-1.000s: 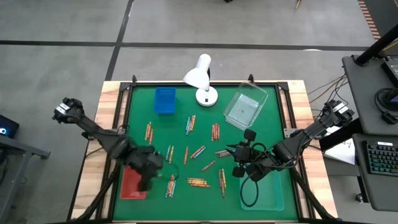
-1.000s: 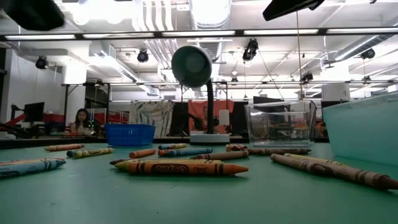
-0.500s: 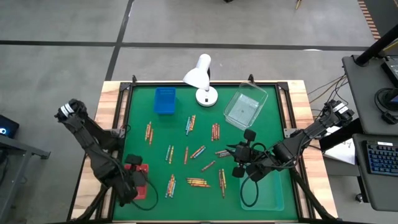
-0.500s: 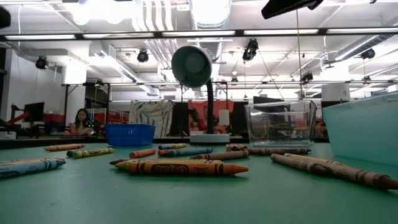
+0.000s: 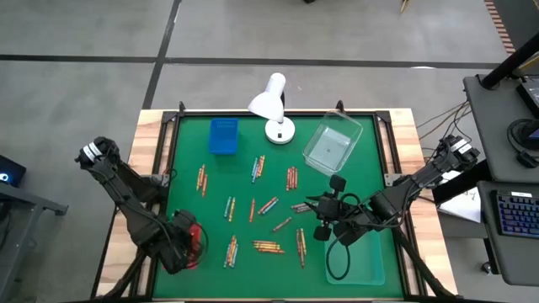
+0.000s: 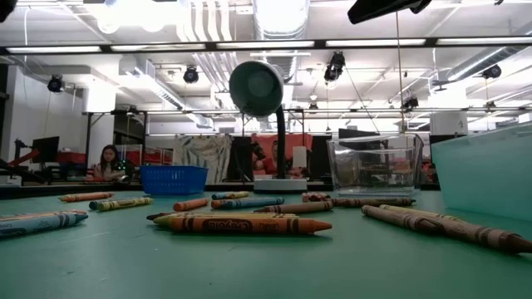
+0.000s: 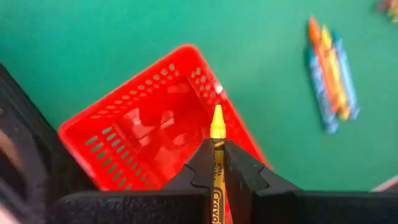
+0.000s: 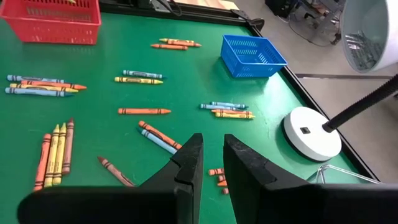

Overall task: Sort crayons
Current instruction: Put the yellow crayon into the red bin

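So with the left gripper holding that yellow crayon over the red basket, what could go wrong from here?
1. The left gripper pinches the yellow crayon over the red slotted plastic basket. Its tip sits near one wall, so on release it might clip the rim and land on the green table.
2. Yellow going into red may be a mis-sort.
3. The waiting right gripper hovers above scattered crayons; lowering blindly could scatter them.

Green-topped table (image 5: pixel 189 215) with wooden edges. On it: scattered crayons (image 5: pixel 268 247) mid-table, blue basket (image 5: pixel 223 135) far left, red basket (image 8: pixel 52 20) near left, white lamp base (image 5: pixel 280 131) far centre, clear bin (image 5: pixel 331 146) far right, teal tray (image 5: pixel 367 260) near right.
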Controlling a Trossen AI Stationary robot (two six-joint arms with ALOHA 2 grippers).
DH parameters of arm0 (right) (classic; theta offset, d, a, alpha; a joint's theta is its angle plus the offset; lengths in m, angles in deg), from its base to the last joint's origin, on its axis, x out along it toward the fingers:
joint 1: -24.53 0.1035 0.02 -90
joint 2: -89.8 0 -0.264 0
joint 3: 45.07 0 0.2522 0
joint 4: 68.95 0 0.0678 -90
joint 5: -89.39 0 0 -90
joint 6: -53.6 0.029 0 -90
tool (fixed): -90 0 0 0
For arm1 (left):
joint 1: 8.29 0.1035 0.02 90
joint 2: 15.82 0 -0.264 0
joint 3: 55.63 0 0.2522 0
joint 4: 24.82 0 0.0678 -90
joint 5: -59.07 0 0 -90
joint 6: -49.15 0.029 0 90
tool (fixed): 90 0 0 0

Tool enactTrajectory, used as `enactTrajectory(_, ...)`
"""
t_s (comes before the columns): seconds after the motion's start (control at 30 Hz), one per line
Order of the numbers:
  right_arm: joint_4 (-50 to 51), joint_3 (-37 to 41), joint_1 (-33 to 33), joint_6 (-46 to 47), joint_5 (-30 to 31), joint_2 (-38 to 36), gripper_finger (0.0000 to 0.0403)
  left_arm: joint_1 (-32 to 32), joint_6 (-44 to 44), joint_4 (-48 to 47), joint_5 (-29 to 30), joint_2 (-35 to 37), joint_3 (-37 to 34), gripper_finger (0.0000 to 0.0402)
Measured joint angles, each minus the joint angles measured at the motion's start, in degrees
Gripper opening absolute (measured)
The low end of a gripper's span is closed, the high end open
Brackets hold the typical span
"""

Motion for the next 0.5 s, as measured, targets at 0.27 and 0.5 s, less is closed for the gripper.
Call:
enactTrajectory(0.27,0.04,0.71,0.15,0.01,-0.46,0.0,0.0054,-1.58,-10.15,-0.09,-0.55,-6.61,0.09,0.0001)
enactTrajectory(0.5,0.09,1.22,0.15,-0.6,-0.48,0.0,0.0054,-2.23,-15.86,-1.57,-1.35,-10.72,0.22,0.0001)
